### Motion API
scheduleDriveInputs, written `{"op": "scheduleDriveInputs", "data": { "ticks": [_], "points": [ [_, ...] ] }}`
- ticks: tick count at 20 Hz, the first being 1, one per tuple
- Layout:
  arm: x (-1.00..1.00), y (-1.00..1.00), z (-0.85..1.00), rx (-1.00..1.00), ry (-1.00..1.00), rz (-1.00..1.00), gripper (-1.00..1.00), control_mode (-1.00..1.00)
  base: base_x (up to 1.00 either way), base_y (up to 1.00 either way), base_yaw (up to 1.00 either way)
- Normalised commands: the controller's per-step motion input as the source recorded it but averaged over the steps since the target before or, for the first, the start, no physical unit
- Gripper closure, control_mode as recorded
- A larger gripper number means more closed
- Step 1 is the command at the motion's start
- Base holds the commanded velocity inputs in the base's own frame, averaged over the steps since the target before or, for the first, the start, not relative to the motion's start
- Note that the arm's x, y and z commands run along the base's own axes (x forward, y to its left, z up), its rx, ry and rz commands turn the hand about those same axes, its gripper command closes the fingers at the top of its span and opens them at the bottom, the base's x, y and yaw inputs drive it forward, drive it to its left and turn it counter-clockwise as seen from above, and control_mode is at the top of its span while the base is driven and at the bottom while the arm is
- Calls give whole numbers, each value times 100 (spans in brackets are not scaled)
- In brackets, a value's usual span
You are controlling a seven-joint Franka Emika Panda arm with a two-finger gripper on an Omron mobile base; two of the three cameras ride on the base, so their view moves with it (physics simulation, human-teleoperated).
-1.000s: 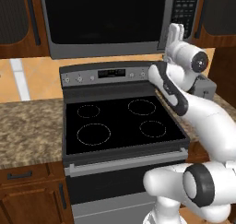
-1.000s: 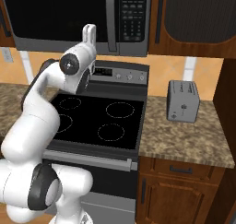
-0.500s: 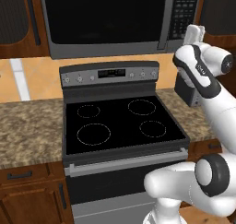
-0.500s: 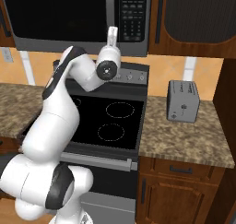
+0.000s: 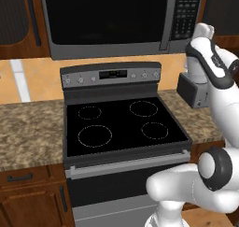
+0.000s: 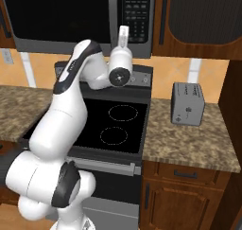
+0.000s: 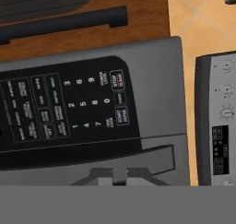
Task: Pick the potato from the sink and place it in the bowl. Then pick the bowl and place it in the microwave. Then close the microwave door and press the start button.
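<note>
My big dark over-range microwave with grey steel trim [image 5: 112,20] hangs above the black glass cooktop stove [image 5: 123,123], its wide dark-glass door [image 5: 105,18] shut. My tool [image 6: 124,35] is raised at the right-hand keypad [image 7: 69,108]; can't tell if it's open or closed.

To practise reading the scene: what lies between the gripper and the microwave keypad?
Nothing: the hand view shows the keypad unobstructed. In the right base view the gripper points forward at the microwave.
</note>
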Motion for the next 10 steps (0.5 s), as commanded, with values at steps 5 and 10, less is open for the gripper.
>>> {"op": "scheduleDriveInputs", "data": {
  "ticks": [5, 10],
  "points": [
    [37, 0, 4, 0, 0, 0, 100, -100, 0, 0, 0],
    [38, 0, 10, 0, 0, 0, 100, -100, 0, 0, 0]
  ]
}}
